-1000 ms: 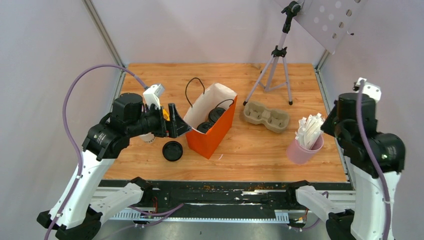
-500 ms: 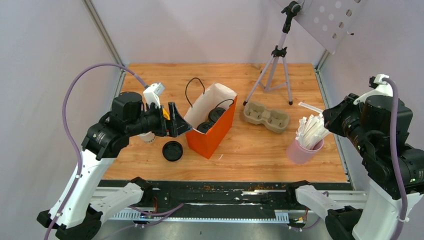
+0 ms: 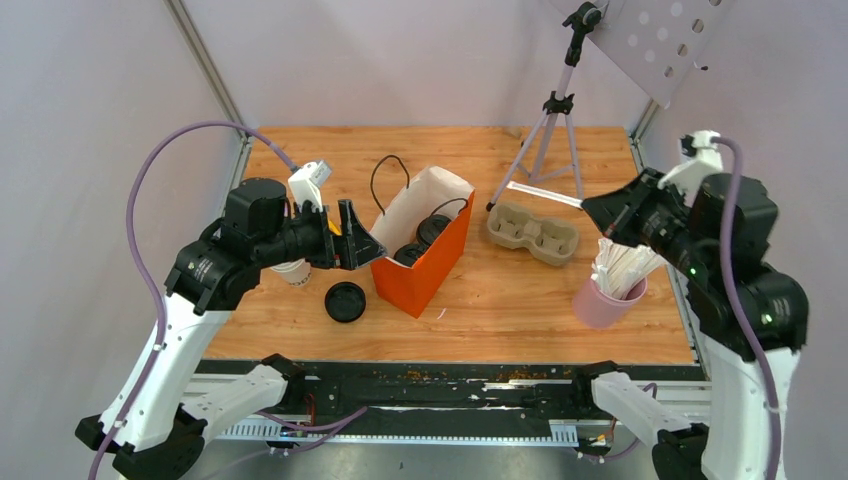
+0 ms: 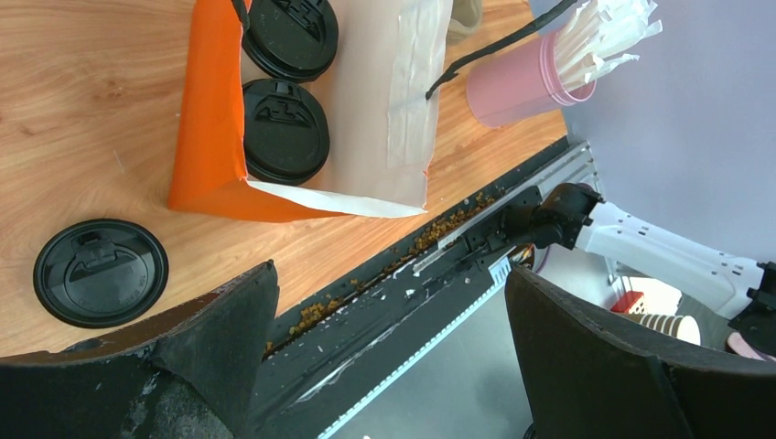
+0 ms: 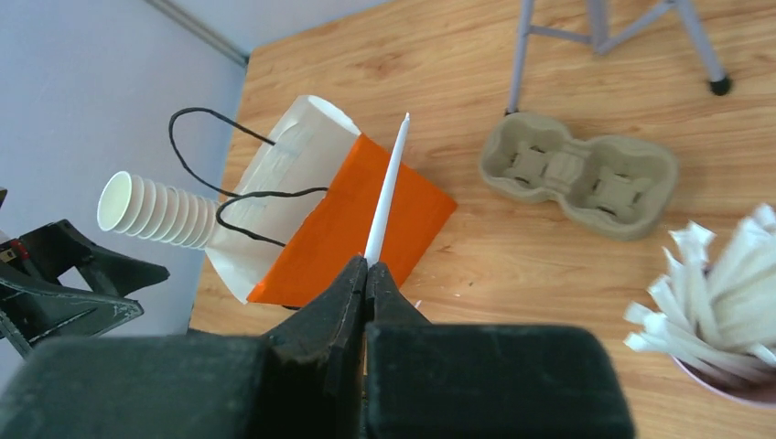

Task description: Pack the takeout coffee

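- Looking into the orange bag [image 3: 432, 275], what does it hold?
- The takeout coffee [image 4: 285, 129]: 2 cups capped with black lids, side by side on the bag's floor, 1 nearer and 1 farther. Only the lids show from above. The bag stands left of the table's middle, its mouth open and its black cord handles loose above it.
- And the other containers?
- A pink cup [image 3: 600, 300] near the right edge is packed with paper-wrapped straws [image 3: 622, 262] that stick up out of it. A cardboard cup carrier [image 3: 533, 234] with 2 wells lies between the bag and that cup, a little farther back. A stack of lidless white cups [image 5: 160, 212], nested one in another, sits just left of the bag. In the top view the left arm partly hides it.
- Anything loose?
- 1 black lid [image 3: 345, 301] lies flat on the wooden table [image 3: 500, 300], on the near side, just left of the bag and not touching it. A tripod [image 3: 553, 130] stands at the far side.
- How are the hands?
- The left gripper [image 3: 358, 238] hangs just left of the bag's mouth with its jaws spread wide, gripping nothing. The right gripper [image 5: 367, 268] is clamped tight on 1 straw [image 5: 388, 187], pinched at one end. That straw is in the air above the far side of the carrier, its free end pointing left toward the bag.
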{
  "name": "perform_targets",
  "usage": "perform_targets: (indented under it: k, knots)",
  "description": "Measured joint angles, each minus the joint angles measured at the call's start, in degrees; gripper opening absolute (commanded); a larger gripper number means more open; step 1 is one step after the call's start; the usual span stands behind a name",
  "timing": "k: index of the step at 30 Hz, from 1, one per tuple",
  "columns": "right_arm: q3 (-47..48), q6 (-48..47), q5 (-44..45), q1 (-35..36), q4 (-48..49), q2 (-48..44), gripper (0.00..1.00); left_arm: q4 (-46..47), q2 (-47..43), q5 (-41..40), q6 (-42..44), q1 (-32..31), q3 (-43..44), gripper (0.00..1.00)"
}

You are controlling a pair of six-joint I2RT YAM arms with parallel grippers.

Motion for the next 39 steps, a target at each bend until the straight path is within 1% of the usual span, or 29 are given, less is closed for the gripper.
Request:
perform_targets:
  k: [5,10,13,21,25,29,34,39]
  knots:
    - [-1.95,0.39,-6.54,0.04,6.67,5.66,0.0,-0.02,0.0,-0.07,-0.02,0.0,0.0,1.0]
    - [-0.61,0.35,-8.87,2.16,11.02,11.39,0.0,-0.02,0.0,-0.22,-0.04,0.0,0.04,1.0]
    - [0.55,0.35,-9.07,5.57,12.28,14.08,0.01,-0.24,0.07,-0.31,-0.04,0.0,0.46,1.0]
    - [0.85,0.39,-7.1,16.37,13.31,17.51,0.07,-0.55,-0.11,-0.85,0.04,0.0,1.95,1.0]
    - [1.03,0.59,-4.94,20.7,13.64,19.76,0.18,-0.63,-0.24,-0.83,0.04,0.0,1.95,1.0]
    - [2.58,0.87,-3.87,24.57,14.34,24.11,0.26,-0.83,-0.5,-0.83,0.02,0.0,1.95,1.0]
    - [4.79,1.01,-3.65,26.16,14.4,28.39,0.4,-0.87,-0.72,-0.83,0.04,0.0,1.95,1.0]
    - [4.94,0.74,-0.85,26.16,12.87,27.47,0.42,-0.85,-0.72,-0.83,0.04,0.0,1.92,1.0]
